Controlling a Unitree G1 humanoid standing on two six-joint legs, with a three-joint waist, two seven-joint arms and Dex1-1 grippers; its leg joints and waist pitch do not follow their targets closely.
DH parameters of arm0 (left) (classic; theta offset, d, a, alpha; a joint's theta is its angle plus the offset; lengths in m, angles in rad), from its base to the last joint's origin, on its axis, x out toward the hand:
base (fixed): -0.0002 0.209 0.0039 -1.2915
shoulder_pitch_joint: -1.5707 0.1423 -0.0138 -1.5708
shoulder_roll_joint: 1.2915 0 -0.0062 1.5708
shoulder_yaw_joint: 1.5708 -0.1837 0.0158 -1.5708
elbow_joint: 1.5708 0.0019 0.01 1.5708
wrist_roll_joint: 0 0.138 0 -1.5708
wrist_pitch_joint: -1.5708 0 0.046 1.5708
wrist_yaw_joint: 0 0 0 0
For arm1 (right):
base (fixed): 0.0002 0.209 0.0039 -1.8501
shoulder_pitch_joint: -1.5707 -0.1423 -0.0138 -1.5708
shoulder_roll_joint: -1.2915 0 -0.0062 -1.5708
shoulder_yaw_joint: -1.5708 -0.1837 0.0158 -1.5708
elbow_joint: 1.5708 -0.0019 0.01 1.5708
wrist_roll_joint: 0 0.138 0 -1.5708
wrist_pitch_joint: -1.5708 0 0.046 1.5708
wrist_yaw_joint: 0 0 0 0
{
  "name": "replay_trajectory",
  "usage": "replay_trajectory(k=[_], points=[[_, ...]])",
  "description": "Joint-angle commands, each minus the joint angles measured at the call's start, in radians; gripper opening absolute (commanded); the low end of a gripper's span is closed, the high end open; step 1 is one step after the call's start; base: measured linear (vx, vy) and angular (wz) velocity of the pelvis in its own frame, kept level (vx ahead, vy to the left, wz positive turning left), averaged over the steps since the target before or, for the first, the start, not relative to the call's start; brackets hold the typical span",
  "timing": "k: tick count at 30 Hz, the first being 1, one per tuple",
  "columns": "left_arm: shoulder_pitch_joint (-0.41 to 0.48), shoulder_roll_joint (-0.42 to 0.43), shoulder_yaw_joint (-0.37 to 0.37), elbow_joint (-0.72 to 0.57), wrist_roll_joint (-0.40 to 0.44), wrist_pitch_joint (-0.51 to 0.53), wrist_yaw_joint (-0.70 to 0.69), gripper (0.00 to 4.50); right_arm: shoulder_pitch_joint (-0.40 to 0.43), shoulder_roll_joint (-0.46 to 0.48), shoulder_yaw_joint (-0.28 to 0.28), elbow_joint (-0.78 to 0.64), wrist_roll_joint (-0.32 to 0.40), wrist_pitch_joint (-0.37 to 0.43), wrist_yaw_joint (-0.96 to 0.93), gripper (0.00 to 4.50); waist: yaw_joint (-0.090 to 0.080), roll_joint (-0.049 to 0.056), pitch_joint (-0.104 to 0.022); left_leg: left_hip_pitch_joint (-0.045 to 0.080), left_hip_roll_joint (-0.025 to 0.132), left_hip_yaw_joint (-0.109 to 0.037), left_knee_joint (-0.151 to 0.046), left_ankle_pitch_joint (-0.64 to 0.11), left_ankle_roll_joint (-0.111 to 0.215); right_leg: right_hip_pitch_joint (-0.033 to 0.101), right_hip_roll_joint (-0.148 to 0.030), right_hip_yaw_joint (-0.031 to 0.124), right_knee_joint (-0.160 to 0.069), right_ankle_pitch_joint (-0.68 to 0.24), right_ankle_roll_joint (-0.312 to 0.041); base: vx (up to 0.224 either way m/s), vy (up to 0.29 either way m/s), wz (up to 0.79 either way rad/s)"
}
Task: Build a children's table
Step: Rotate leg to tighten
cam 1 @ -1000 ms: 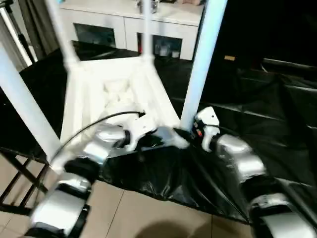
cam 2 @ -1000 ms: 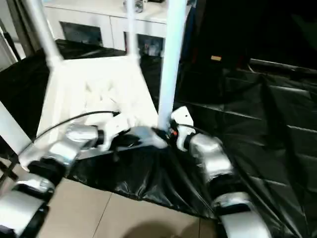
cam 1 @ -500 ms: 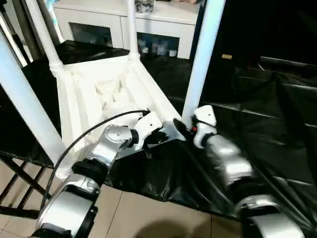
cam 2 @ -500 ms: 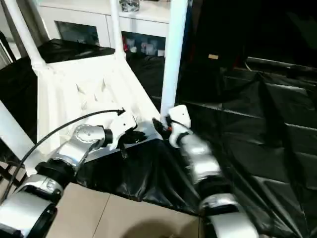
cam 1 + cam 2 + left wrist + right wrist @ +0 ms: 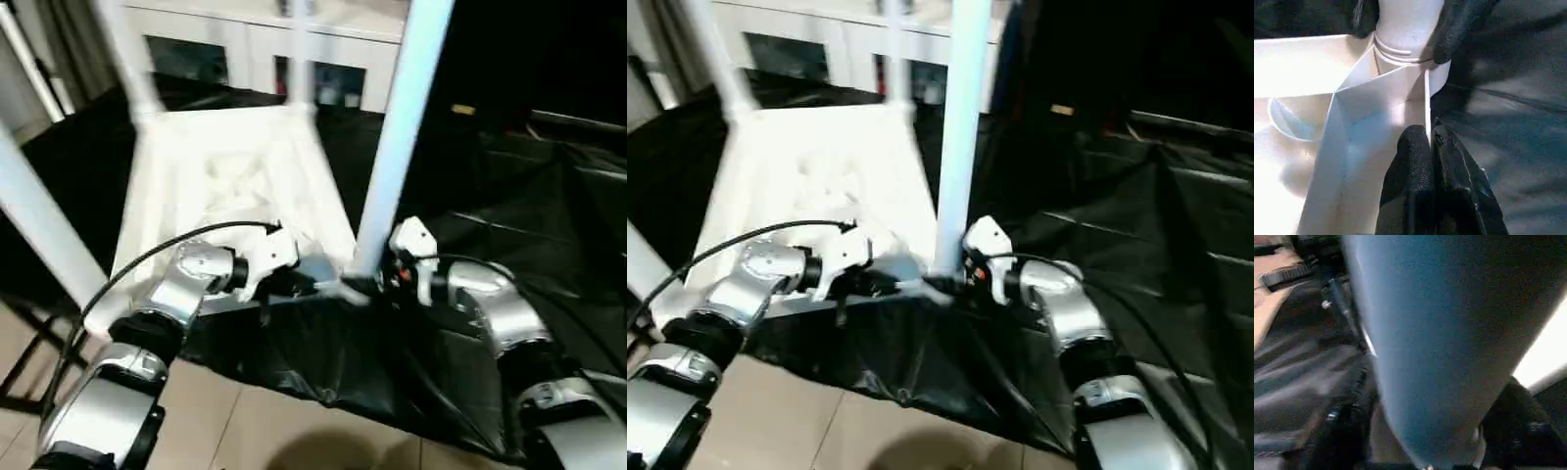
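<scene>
On the black sheeting, the children's table (image 5: 230, 176) is seen lying upside down with its legs up, and along its near rim the left gripper (image 5: 1431, 142) is kept pressed together over the thin edge wall, as a second ago. Further right, the right gripper (image 5: 377, 284) has been swung round and spread wider about the base of the near right leg (image 5: 397, 137), and is now closing on it. Beyond, a white cabinet (image 5: 265, 44) is seen, and the upright legs crowd the arms' way out.
</scene>
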Motion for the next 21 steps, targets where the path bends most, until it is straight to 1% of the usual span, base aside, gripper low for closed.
replay_trajectory(k=[1,2,3,4,8,9,10,11,12,13,14,15,16,17,18,19,20,21], points=[[0.008,-0.005,-0.040,0.007,0.013,-0.004,-0.035,0.00,0.013,0.001,0.071,0.016,-0.004,0.030,0.096,2.82,0.003,-0.001,-0.054,-0.004,0.029,0.008,-0.063,-0.156,0.092,0.057,-0.052,0.050,-0.054,-0.124,-0.274,0.000,0.000,0.00],[0.004,-0.002,-0.041,0.013,0.015,-0.009,-0.044,0.00,0.011,-0.002,0.075,0.016,-0.004,0.033,0.115,2.67,0.005,-0.002,-0.053,-0.004,0.029,0.008,-0.064,-0.155,0.090,0.057,-0.052,0.050,-0.054,-0.125,-0.270,0.000,0.000,0.00],[0.000,-0.001,-0.042,0.022,0.019,-0.016,-0.048,0.00,0.009,-0.004,0.078,0.017,-0.005,0.034,0.128,2.67,0.005,-0.003,-0.054,-0.005,0.029,0.008,-0.063,-0.152,0.090,0.058,-0.053,0.050,-0.053,-0.124,-0.268,0.000,0.000,0.00],[-0.004,0.000,-0.041,0.031,0.021,-0.021,-0.051,0.00,0.008,-0.005,0.082,0.018,-0.007,0.033,0.138,2.52,0.007,-0.003,-0.054,-0.004,0.028,0.008,-0.063,-0.149,0.089,0.057,-0.053,0.050,-0.054,-0.129,-0.264,0.000,0.000,0.00],[-0.011,0.004,-0.035,0.048,0.025,-0.027,-0.049,0.00,0.004,0.004,0.083,0.026,-0.013,0.027,0.142,2.39,0.011,-0.004,-0.056,-0.005,0.027,0.008,-0.062,-0.126,0.085,0.058,-0.053,0.051,-0.051,-0.111,-0.261,0.000,0.000,0.00],[-0.011,0.004,-0.035,0.048,0.025,-0.027,-0.049,0.00,0.004,0.004,0.083,0.026,-0.013,0.027,0.142,2.32,0.012,-0.002,-0.056,-0.005,0.027,0.008,-0.061,-0.126,0.083,0.058,-0.054,0.051,-0.051,-0.111,-0.261,0.000,0.000,0.00],[-0.008,0.005,-0.030,0.045,0.022,-0.021,-0.043,0.00,0.007,0.017,0.068,0.025,-0.005,0.032,0.115,2.28,0.011,-0.002,-0.055,-0.005,0.027,0.008,-0.062,-0.131,0.081,0.058,-0.054,0.050,-0.053,-0.119,-0.260,0.000,0.000,0.00],[-0.008,0.005,-0.030,0.045,0.022,-0.021,-0.043,0.00,0.007,0.017,0.068,0.025,-0.005,0.032,0.115,2.28,0.012,-0.002,-0.054,-0.005,0.027,0.007,-0.063,-0.139,0.077,0.057,-0.054,0.050,-0.054,-0.134,-0.256,0.000,0.000,0.00],[-0.003,0.004,-0.022,0.039,0.020,-0.004,-0.016,0.00,0.012,0.032,0.047,0.024,0.006,0.046,0.075,2.21,0.010,-0.003,-0.052,-0.005,0.027,0.007,-0.065,-0.155,0.070,0.056,-0.054,0.051,-0.057,-0.166,-0.247,0.000,0.000,0.00],[-0.002,0.004,-0.021,0.039,0.021,-0.002,-0.011,0.00,0.012,0.034,0.045,0.025,0.005,0.046,0.067,2.17,0.010,-0.003,-0.050,-0.006,0.026,0.007,-0.066,-0.165,0.067,0.056,-0.054,0.050,-0.061,-0.189,-0.240,0.000,0.000,0.00],[0.002,0.002,-0.014,0.035,0.029,0.015,0.036,0.00,0.017,0.052,0.021,0.029,0.000,0.040,-0.012,2.12,0.008,-0.005,-0.047,-0.004,0.026,0.006,-0.069,-0.188,0.053,0.054,-0.055,0.052,-0.066,-0.246,-0.222,0.000,0.000,0.00],[0.006,-0.002,-0.007,0.032,0.030,0.026,0.064,0.00,0.021,0.062,0.008,0.034,-0.007,0.036,-0.067,2.11,0.005,-0.006,-0.044,-0.001,0.023,0.004,-0.071,-0.225,0.039,0.051,-0.056,0.051,-0.075,-0.328,-0.198,0.000,0.000,0.00],[0.008,-0.008,0.000,0.028,0.029,0.038,0.087,0.00,0.024,0.070,-0.001,0.039,-0.014,0.032,-0.114,2.11,0.003,-0.006,-0.044,0.001,0.023,0.002,-0.072,-0.236,0.032,0.049,-0.057,0.052,-0.078,-0.364,-0.186,0.000,0.000,0.00],[0.017,-0.023,0.016,0.014,0.027,0.066,0.138,0.00,0.033,0.090,-0.025,0.049,-0.028,0.031,-0.229,2.09,-0.003,-0.007,-0.041,0.003,0.023,-0.001,-0.075,-0.251,0.013,0.043,-0.058,0.053,-0.083,-0.417,-0.166,0.000,0.000,0.00],[0.017,-0.023,0.016,0.014,0.027,0.066,0.138,0.00,0.033,0.090,-0.025,0.049,-0.028,0.031,-0.229,2.06,-0.006,-0.006,-0.040,0.005,0.022,-0.002,-0.076,-0.264,0.007,0.041,-0.057,0.051,-0.087,-0.445,-0.157,0.000,0.000,0.00],[0.022,-0.031,0.022,0.006,0.027,0.081,0.164,0.00,0.039,0.102,-0.038,0.053,-0.032,0.035,-0.286,2.02,-0.012,-0.007,-0.039,0.002,0.018,-0.006,-0.076,-0.285,0.008,0.042,-0.056,0.048,-0.095,-0.507,-0.130,0.000,0.000,0.00],[0.030,-0.042,0.026,-0.007,0.028,0.100,0.191,0.00,0.045,0.117,-0.053,0.057,-0.037,0.039,-0.352,2.01,-0.018,-0.006,-0.038,-0.001,0.019,-0.009,-0.079,-0.289,0.005,0.042,-0.057,0.047,-0.098,-0.532,-0.112,0.000,0.000,0.00],[0.056,-0.076,0.023,-0.048,0.041,0.137,0.257,0.00,0.054,0.161,-0.091,0.070,-0.041,0.053,-0.508,2.01,-0.022,-0.007,-0.037,-0.002,0.019,-0.012,-0.081,-0.297,0.002,0.040,-0.057,0.045,-0.100,-0.546,-0.101,0.000,0.000,0.00]])
